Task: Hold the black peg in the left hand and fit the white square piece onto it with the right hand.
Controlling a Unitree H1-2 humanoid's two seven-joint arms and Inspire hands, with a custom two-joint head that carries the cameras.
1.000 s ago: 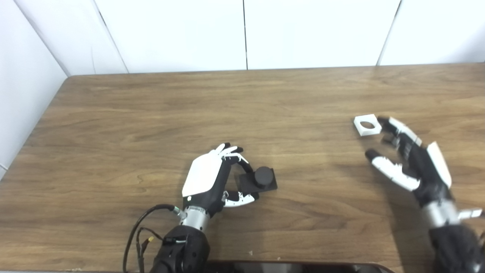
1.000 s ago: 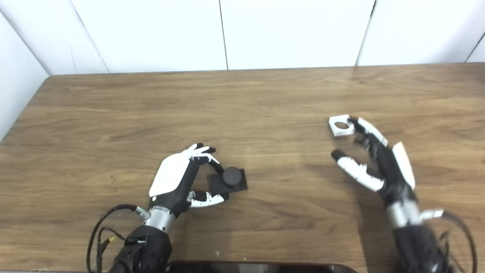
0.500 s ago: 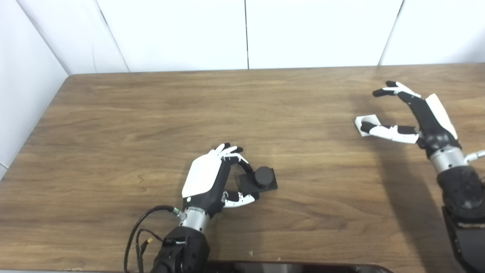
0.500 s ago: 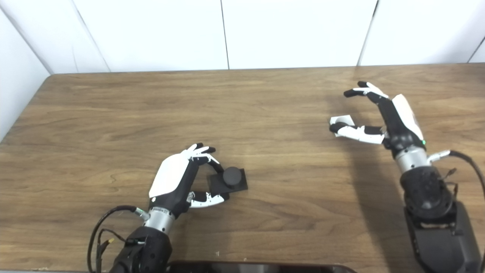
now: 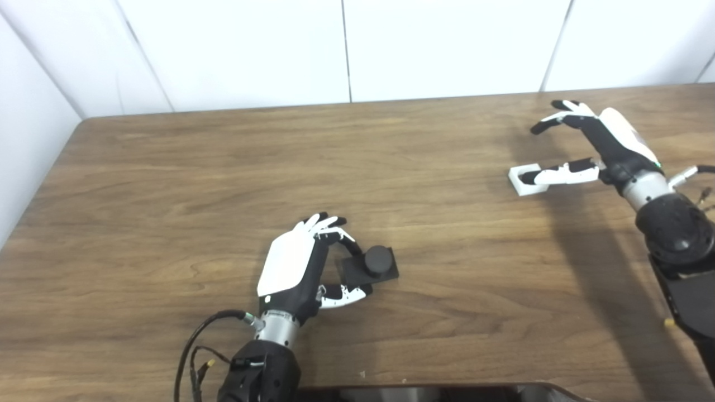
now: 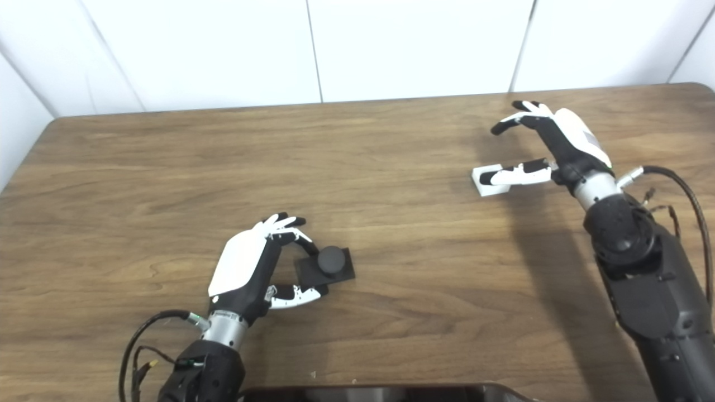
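Note:
The black peg (image 5: 379, 259), a short round post on a black square base, rests on the wooden table (image 5: 223, 167) near the front middle. My left hand (image 5: 293, 265) curls around the base's left side, fingers at its far corner and thumb at its near edge. The white square piece (image 5: 519, 183) lies flat at the right. My right hand (image 5: 606, 142) hovers over it with fingers spread. Its thumb lies across the piece and hides the hole, while the fingers reach past the far side without touching it.
White wall panels stand right behind the table's far edge. A dark curved object (image 5: 424, 391) runs along the bottom of the picture. Loose cables (image 5: 192, 352) hang at my left wrist. My right forearm (image 6: 648, 279) covers the table's right side.
My right hand moved from the near side of the white piece and came over it, thumb now across it. The left hand and peg kept still. The camera shifted slightly.

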